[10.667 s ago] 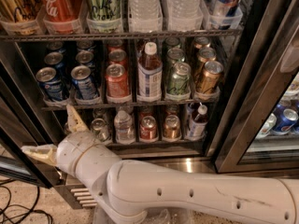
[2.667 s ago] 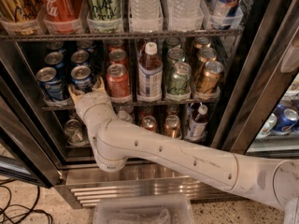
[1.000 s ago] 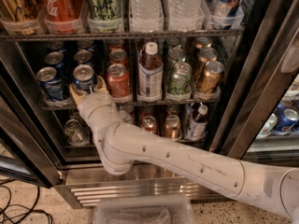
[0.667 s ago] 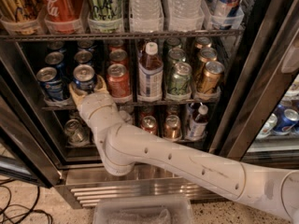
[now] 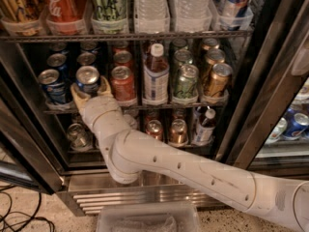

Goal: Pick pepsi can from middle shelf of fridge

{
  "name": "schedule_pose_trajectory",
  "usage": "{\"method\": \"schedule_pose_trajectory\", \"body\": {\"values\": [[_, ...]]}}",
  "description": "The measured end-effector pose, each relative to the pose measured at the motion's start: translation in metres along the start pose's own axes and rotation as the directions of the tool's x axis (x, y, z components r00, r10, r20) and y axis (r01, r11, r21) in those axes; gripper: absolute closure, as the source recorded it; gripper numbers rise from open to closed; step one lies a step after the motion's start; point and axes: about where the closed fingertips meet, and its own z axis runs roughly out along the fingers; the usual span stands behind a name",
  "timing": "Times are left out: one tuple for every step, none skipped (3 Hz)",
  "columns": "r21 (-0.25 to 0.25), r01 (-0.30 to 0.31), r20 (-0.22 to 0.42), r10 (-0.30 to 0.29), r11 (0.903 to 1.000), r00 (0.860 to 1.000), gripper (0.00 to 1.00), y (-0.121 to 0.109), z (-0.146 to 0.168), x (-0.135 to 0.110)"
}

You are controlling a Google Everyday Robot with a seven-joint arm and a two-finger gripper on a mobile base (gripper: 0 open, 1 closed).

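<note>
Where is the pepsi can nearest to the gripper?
In the camera view the pepsi can stands left on the middle shelf, between a blue can and a red can, the gripper at its base.

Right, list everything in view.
pepsi cans: at least four, blue, middle shelf, two left lanes
red cans: at least two, red, third lane
bottle: one, white cap, centre lane
green cans: at least two, green, fifth lane
gold cans: at least two, gold, right lane
water bottles: two, clear, top shelf
lower cans: at least three, metallic, under the middle shelf
tray: one, clear, floor before fridge
arm: one, cream, from lower right
gripper: one, cream, at front pepsi can, second lane
</note>
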Motion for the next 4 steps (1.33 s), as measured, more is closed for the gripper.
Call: {"method": "schedule_pose_trajectory", "body": {"values": [[-0.015,-0.003,0.023,0.003,0.9999,1.000,1.00,0.004,-0.004,-0.010],[-0.070,0.054,0.109,-0.047,0.9961,0.993,1.00,0.024,-0.042,-0.038],[-0.239,0.256,0.299,-0.180,0.9366,0.937,1.00,0.110,-0.134,-0.118],[-0.386,0.405,0.411,-0.238,0.8289,0.880,1.00,0.190,-0.222,-0.152]]}}
